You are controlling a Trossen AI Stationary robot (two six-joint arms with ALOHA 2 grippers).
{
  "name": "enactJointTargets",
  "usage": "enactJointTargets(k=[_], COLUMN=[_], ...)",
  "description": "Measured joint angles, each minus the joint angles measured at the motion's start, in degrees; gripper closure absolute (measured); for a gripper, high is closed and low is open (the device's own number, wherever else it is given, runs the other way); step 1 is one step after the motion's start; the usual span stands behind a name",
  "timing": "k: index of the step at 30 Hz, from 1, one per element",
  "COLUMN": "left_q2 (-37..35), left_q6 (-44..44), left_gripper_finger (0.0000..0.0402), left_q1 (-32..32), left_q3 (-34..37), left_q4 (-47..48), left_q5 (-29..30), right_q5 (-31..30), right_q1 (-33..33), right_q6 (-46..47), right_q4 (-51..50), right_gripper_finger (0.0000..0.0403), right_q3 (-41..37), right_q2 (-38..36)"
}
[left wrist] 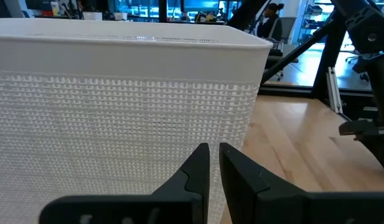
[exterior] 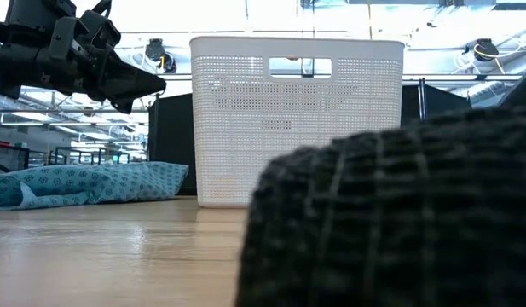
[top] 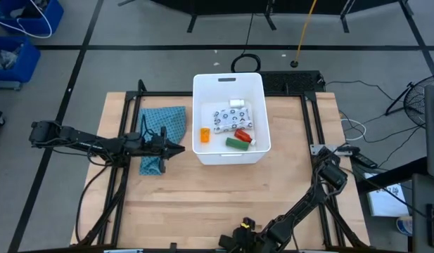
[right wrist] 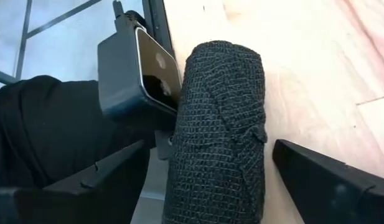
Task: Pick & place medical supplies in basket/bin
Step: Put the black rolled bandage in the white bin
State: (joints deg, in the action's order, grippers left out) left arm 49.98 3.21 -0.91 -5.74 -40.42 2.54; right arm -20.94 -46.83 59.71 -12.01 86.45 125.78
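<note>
The white tub (top: pixel 197 112) stands at the table's middle far side. In it lie the dotted packet (top: pixel 229 118), white roll (top: pixel 236 103), orange bottle (top: pixel 205 133), red bottle (top: pixel 243 135) and green block (top: pixel 235 143). My left gripper (top: pixel 180 148) is shut and empty, hovering just left of the tub's wall (left wrist: pixel 117 112). The black bar (right wrist: pixel 220 130), wrapped in dark woven bandage, lies on the wood at the table's near edge and fills the lower right of the low view (exterior: pixel 390 222). My right gripper (right wrist: pixel 210 149) is open, one finger on either side of the bar, with a gap showing.
A teal patterned cloth (top: pixel 162 133) lies on the table left of the tub, under my left arm. The low camera's housing (right wrist: pixel 139 74) stands right beside the black bar. Bare wood (top: pixel 202 197) lies between the tub and the near edge.
</note>
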Motion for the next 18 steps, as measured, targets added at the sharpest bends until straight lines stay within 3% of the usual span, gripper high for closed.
enactJointTargets(k=[6,15,18], left_q2=[0.0,0.0,0.0], left_q6=[-0.1,1.0,1.4], left_gripper_finger=[0.0360,0.0360,0.0360], left_q1=[0.0,0.0,0.0], left_q3=[0.0,0.0,0.0], left_q4=[0.0,0.0,0.2], left_q5=[0.1,0.0,0.0], right_q5=[-0.1,-0.2,-1.3], right_q1=[0.4,1.0,1.1], right_q6=[-3.3,-6.8,-10.8], right_q4=[-2.6,-4.8,-5.4], right_gripper_finger=[0.0123,0.0278,0.0307], right_q3=[0.0,-0.2,-0.4], right_q2=[0.0,-0.4,-2.2])
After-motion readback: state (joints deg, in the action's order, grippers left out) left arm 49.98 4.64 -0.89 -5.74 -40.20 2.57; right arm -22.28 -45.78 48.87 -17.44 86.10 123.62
